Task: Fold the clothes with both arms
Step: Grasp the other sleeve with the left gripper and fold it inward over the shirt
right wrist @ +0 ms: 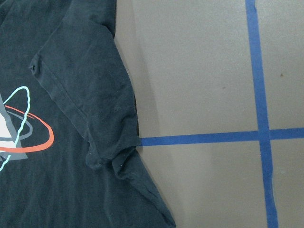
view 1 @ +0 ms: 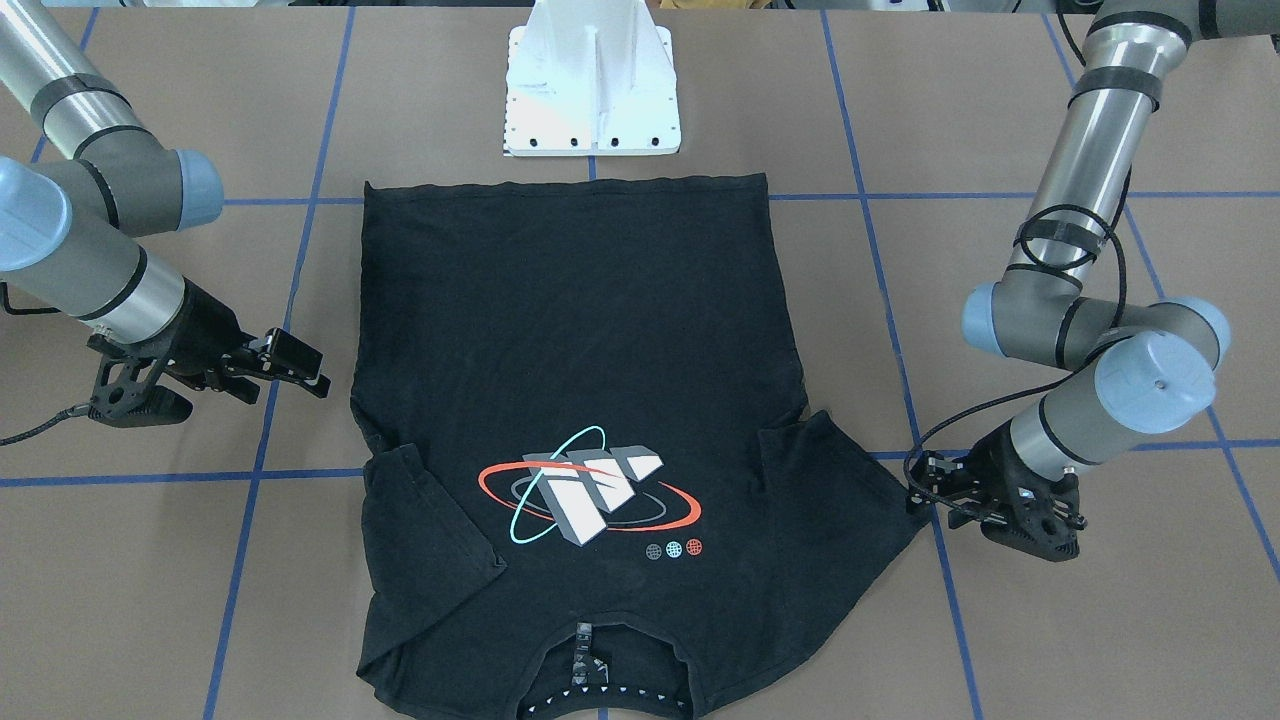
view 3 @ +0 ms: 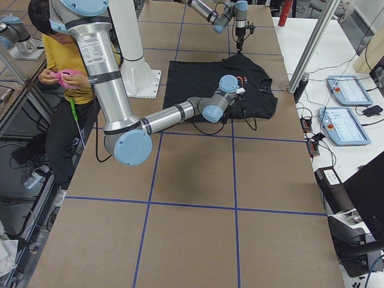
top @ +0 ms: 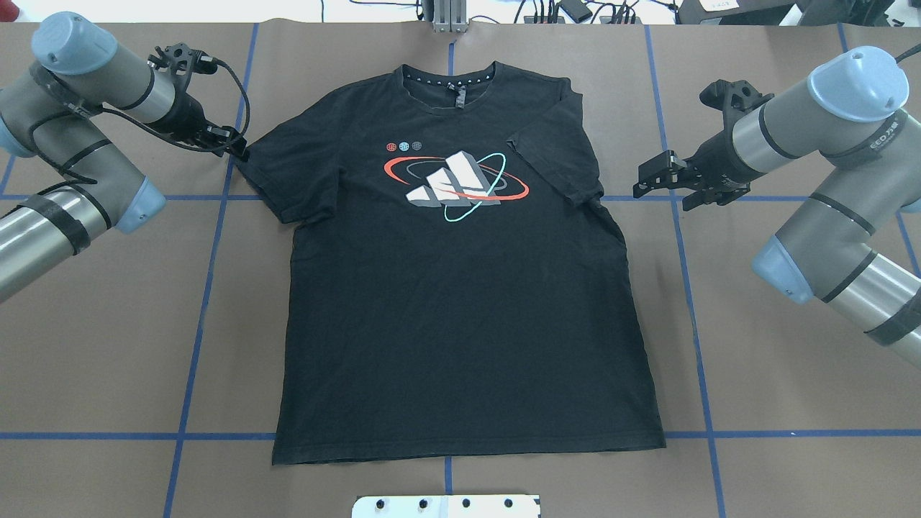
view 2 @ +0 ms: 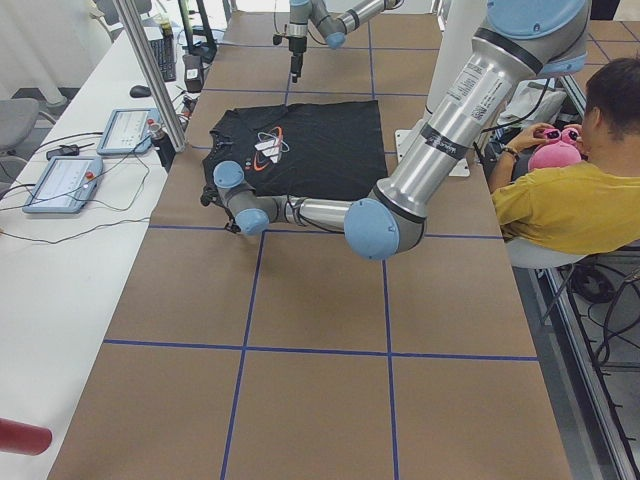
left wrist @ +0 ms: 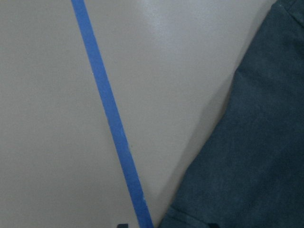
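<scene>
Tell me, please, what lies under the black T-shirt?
The brown table crossed by blue tape lines shows around the black short-sleeved T-shirt; the lines pass beneath it. Anything else underneath is covered.

Overhead camera sits behind the robot, looking forward and down, the white stand [top: 446,506] at its bottom edge. Across the worktop [view 1: 1100,620], the front-facing camera stares steeply back: same stand now up top, so the T-shirt [top: 460,288] reads flipped, collar nearest. Two side cameras, high and far back, look along the worktop from opposite ends, each taking in the whole shirt. Both wrist cameras are in tight, pointing down. The left frames one shirt edge, the right the opposite sleeve [right wrist: 85,80] and part of the logo [right wrist: 19,137].
</scene>
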Controlling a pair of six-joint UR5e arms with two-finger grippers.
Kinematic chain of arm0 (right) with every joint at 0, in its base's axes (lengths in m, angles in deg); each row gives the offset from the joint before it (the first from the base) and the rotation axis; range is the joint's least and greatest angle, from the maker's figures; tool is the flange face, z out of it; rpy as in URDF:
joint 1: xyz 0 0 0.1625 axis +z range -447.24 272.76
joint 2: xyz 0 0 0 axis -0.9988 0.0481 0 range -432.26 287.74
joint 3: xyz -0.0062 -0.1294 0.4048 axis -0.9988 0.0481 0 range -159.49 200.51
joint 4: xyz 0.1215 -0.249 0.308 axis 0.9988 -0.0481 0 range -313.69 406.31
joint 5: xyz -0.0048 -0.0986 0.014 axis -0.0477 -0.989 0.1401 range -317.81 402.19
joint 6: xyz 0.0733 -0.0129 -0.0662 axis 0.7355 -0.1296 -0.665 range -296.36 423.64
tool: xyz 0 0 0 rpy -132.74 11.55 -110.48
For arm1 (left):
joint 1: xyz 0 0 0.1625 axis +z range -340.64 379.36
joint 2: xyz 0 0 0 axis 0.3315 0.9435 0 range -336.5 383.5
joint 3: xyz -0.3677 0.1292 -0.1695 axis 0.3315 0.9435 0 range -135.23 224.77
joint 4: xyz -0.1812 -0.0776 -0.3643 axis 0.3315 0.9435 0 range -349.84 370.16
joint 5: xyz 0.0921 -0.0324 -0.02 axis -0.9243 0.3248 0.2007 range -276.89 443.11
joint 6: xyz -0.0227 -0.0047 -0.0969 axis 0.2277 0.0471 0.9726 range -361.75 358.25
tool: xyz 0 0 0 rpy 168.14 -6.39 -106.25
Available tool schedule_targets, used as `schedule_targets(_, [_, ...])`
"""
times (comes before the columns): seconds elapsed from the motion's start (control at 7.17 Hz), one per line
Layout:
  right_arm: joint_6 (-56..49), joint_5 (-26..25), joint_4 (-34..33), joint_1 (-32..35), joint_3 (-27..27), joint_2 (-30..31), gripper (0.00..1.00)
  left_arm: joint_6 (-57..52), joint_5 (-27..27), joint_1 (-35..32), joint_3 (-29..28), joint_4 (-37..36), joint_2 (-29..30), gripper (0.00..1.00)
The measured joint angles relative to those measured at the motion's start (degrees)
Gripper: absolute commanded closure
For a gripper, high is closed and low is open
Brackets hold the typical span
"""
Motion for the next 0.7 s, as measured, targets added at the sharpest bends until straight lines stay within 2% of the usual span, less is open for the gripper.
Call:
schedule_targets(0.28, [0.00, -0.45, 0.00, -0.08, 0.11, 0.00, 0.00, 0.06, -0.10, 0.11, -1.04, 0.69, 0.48, 0.56])
schedule_targets(0.42, [0.00, -0.60, 0.00, -0.10, 0.12, -0.01, 0.00, 0.08, -0.11, 0.13, -1.23, 0.84, 0.53, 0.82])
schedule_targets(0.56, [0.00, -0.65, 0.00, -0.11, 0.10, -0.02, 0.00, 0.08, -0.11, 0.14, -1.30, 0.89, 0.55, 1.00])
schedule_targets(0.7, [0.00, -0.67, 0.00, -0.12, 0.08, -0.02, 0.00, 0.09, -0.10, 0.14, -1.32, 0.91, 0.57, 1.00])
